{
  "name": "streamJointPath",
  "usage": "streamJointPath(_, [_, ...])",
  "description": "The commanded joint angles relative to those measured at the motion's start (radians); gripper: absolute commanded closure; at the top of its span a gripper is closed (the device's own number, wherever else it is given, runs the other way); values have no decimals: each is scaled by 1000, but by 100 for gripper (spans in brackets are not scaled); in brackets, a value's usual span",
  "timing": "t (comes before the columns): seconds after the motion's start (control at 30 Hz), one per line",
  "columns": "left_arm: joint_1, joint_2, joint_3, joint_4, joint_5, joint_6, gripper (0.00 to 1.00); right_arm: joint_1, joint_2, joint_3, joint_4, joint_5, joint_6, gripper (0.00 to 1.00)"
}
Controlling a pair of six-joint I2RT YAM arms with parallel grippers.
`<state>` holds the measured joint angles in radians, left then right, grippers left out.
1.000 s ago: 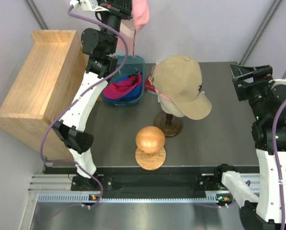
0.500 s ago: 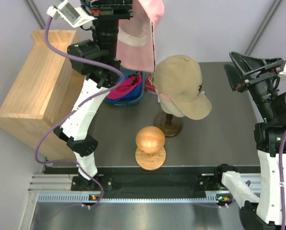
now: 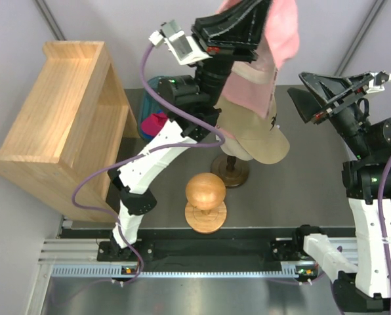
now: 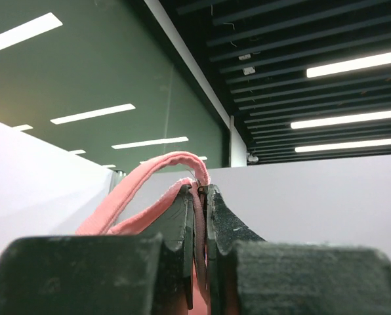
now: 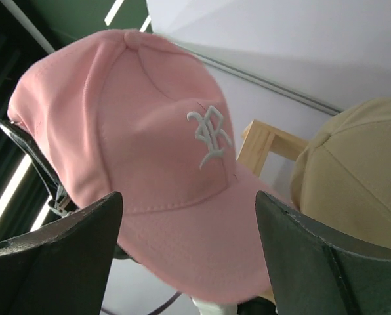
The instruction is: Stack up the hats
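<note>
Colours here: the pink cap (image 5: 156, 164) is a soft light pink all over, with a white stitched letter (image 5: 208, 134) on the front. The tan cap (image 3: 258, 141) has a small black embroidered mark on its side. The ball (image 3: 205, 189) is warm orange-brown wood, and the shelf (image 3: 58, 111) is a paler natural wood. The table (image 3: 300, 190) is dark grey, almost black. The bin (image 3: 151, 83) is teal, with a bit of magenta cloth (image 3: 155, 123) poking out. The left arm (image 3: 163, 154) and right arm (image 3: 369, 230) are white with black joints, with a purple cable (image 3: 77, 193) on each one. The left gripper (image 4: 200, 197) and right gripper (image 5: 184, 203) are black.
</note>
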<state>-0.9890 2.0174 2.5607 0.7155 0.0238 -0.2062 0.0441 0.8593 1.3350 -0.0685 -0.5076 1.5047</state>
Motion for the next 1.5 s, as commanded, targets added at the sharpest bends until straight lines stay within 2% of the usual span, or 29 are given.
streamJointPath(0.0, [-45,6,61,85,-15,48,100,14,-31,-37,87,-46,54,19])
streamJointPath(0.17, [-56,27,73,75,-42,57,100,16,-104,-138,21,-31,106,19])
streamJointPath(0.3, [-54,32,55,64,-41,79,100,16,-150,-189,-121,-29,126,18])
streamJointPath(0.57, [-56,33,36,58,-28,108,100,16,-227,-286,-209,-38,192,18])
streamJointPath(0.73, [-56,29,18,71,5,116,100,17,-189,-312,-105,-113,264,18])
streamJointPath(0.9, [-56,26,-10,84,14,103,100,36,-137,-277,-13,-124,319,18])
streamJointPath(1.2, [-56,33,-8,96,28,123,100,189,-106,-313,128,-65,485,18])
streamJointPath(1.47, [-57,26,-30,101,41,143,100,298,-51,-267,179,-25,557,18])
